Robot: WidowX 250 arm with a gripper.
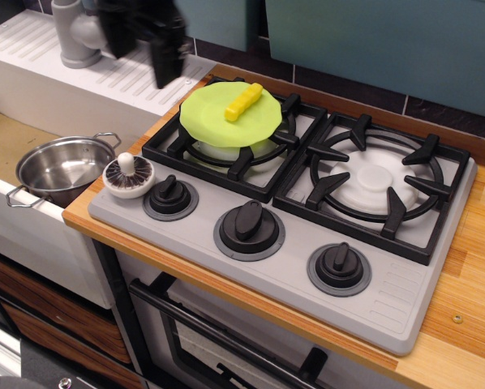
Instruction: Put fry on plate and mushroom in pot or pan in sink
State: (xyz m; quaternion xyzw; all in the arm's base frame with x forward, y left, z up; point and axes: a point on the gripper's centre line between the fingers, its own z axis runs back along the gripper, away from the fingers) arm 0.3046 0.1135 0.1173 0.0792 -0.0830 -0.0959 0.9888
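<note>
The yellow fry [243,102] lies on the lime-green plate [212,123], which rests on the left burner grate. The white mushroom [129,175] sits upside down, stem up, on the stove's front left corner beside a black knob. The steel pot [60,168] stands in the sink [6,139], just left of the mushroom. My gripper [142,66] is blurred at the top left, above the drainboard, left of the plate and well above the mushroom. Its jaws look apart and empty.
A grey faucet [74,36] and ribbed white drainboard [137,79] stand behind the sink, close to the gripper. Three black knobs [248,226] line the stove front. The right burner [376,183] is bare. A wooden counter edge [469,267] runs along the right.
</note>
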